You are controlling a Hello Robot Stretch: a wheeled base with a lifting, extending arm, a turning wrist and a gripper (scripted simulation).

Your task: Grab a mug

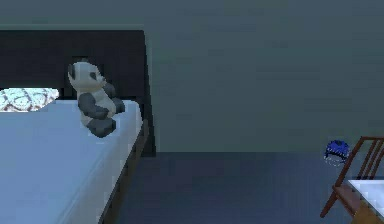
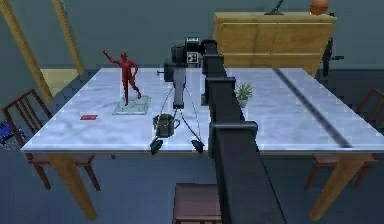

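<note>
Arm side view: a rectangular desk (image 2: 300,110) with a pale, smooth, stone-like top stands on slanted wooden legs. The dark, square-section arm (image 2: 235,150) reaches across it. The end effector (image 2: 176,146) has a dark body and two thin fingers (image 2: 155,146) that run toward the desk's near edge. The mug (image 2: 163,124), a small, dark, squat cylinder, stands on the desk near that edge, by the fingers. It cannot be told whether they touch it, how the fingers are set, or whether anything is held. To the left are a glossy red figurine (image 2: 126,72) with one arm raised on a flat pale base, and a small flat red piece (image 2: 89,117). A spiky green plant (image 2: 243,93) sits right of the arm, and a boxy wooden cabinet (image 2: 272,40) stands behind the desk. Forward view: a plush panda (image 1: 92,95) sits on a smooth pale bed (image 1: 60,170) against a dark headboard (image 1: 110,50).
</note>
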